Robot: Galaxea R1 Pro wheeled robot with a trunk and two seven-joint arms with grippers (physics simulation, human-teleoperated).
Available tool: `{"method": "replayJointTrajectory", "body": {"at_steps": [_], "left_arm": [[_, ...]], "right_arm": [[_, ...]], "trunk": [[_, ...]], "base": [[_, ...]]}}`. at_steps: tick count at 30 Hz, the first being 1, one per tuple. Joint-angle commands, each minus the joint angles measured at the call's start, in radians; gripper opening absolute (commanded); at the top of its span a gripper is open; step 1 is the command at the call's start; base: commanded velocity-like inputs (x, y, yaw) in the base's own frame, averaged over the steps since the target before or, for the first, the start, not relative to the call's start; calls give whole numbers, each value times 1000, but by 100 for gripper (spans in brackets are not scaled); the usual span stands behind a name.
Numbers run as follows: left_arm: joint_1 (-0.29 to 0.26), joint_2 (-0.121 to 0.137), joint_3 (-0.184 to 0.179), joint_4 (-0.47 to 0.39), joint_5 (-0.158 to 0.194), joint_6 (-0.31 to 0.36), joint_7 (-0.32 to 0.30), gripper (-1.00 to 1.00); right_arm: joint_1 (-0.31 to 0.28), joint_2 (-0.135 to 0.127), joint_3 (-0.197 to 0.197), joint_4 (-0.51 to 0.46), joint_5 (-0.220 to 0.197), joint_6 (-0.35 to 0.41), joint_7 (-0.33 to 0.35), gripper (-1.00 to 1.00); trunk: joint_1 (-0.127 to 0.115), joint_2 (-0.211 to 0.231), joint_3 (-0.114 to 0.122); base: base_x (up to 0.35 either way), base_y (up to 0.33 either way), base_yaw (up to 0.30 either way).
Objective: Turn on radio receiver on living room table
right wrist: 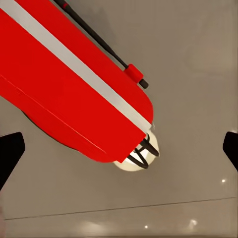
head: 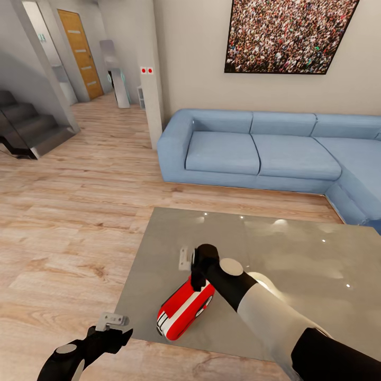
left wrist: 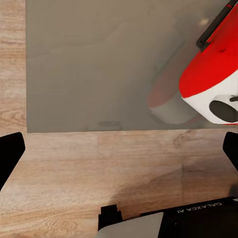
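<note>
Head view: right tool (head: pixel 186 259) above radio receiver (head: pixel 185 309).

The right arm (head: pixel 275 317) has a light grey forearm shell, a black sleeve section nearer the trunk, and a black wrist with a round grey joint cap. The left arm (head: pixel 69 357) is black with a similar grey cap. Each end effector has a pale grey bracket; the left wrist housing reads "GALAXEA".
</note>
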Motion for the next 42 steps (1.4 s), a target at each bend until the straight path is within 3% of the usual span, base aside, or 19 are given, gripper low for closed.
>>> {"method": "replayJointTrajectory", "body": {"at_steps": [1, 17, 27, 42], "left_arm": [[0, 0, 0, 0, 0, 0, 0, 100], [0, 1, -1, 0, 0, 0, 0, 100], [0, 1, -1, 1, 0, 0, 0, 100], [0, 1, -2, 1, 0, 0, 0, 100]], "right_arm": [[0, 0, 0, 6, -1, -1, -10, 100], [0, 0, -1, 15, -3, -1, -29, 100], [0, 0, 0, -2, -67, -7, -29, 100], [0, 0, 4, -3, -77, -31, -28, 100]], "trunk": [[0, 0, 0], [0, 0, 0], [0, 0, 0], [0, 0, 0]], "base": [[0, 0, 0], [0, 0, 0], [0, 0, 0], [0, 0, 0]]}}
